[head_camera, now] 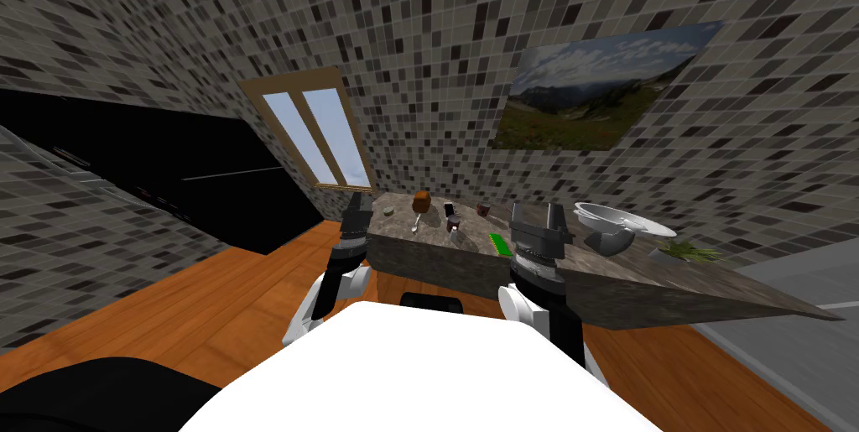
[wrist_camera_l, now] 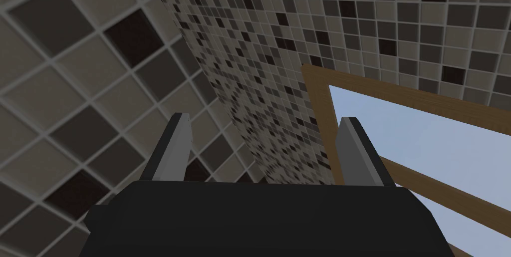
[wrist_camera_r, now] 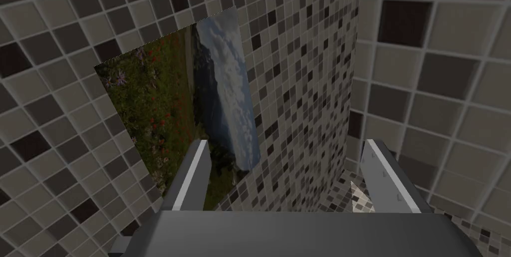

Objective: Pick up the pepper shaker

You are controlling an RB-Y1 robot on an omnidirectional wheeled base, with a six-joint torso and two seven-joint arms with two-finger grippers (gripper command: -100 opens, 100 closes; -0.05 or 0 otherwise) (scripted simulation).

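A small dark shaker with a pale base (head_camera: 454,226) stands near the middle of the stone-topped table (head_camera: 587,284), in the head view. My left gripper (head_camera: 361,199) is raised at the table's left end, left of the shaker and apart from it. In the left wrist view that gripper (wrist_camera_l: 264,119) is open with nothing between its fingers. My right gripper (head_camera: 538,212) is held up over the table's near edge, right of the shaker. The right wrist view shows the same gripper (wrist_camera_r: 287,144) open and empty.
On the table are a brown loaf-like lump (head_camera: 422,200), a spoon (head_camera: 415,223), a small dark cup (head_camera: 483,210), a green flat piece (head_camera: 501,243), a white bowl (head_camera: 616,224) and a leafy plant (head_camera: 689,249). A black area (head_camera: 210,184) lies to the left.
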